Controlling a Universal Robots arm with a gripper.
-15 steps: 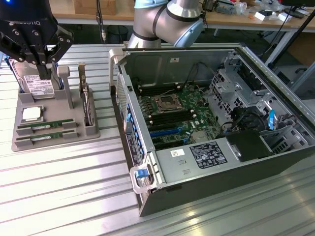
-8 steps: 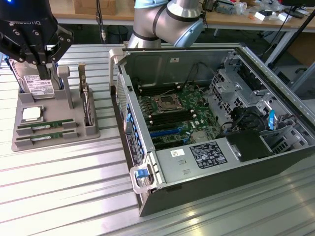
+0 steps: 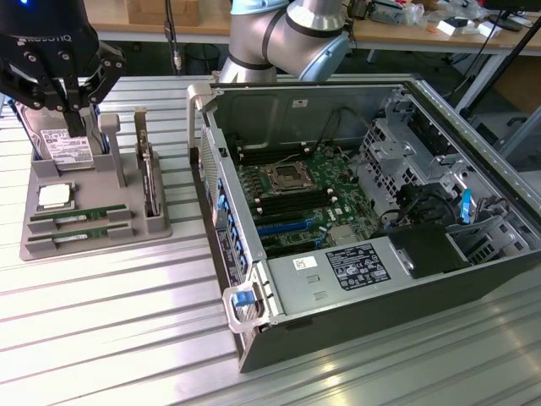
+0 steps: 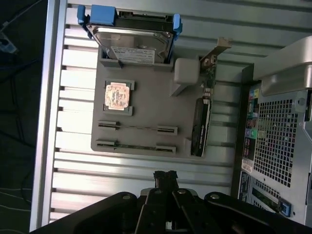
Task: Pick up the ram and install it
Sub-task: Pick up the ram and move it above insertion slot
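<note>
While the claw point(image 4: 165, 175) hangs pinched together, ribbed metal table point(image 3: 101, 338), wooden bench point(image 3: 110, 15) behind

The silver-grey, thick tubular metal arm point(image 3: 254, 34) has rounded joints, one closed by a pale blue cap point(image 3: 330, 52). Its matt black gripper point(image 3: 78, 123) has a bulky rounded body with pale grey lettering point(image 3: 46, 38) across it. Black linkage bars point(image 4: 146, 209) join at small round pivot pins point(image 4: 127, 197) and taper to slim black fingers point(image 4: 160, 177).
</note>
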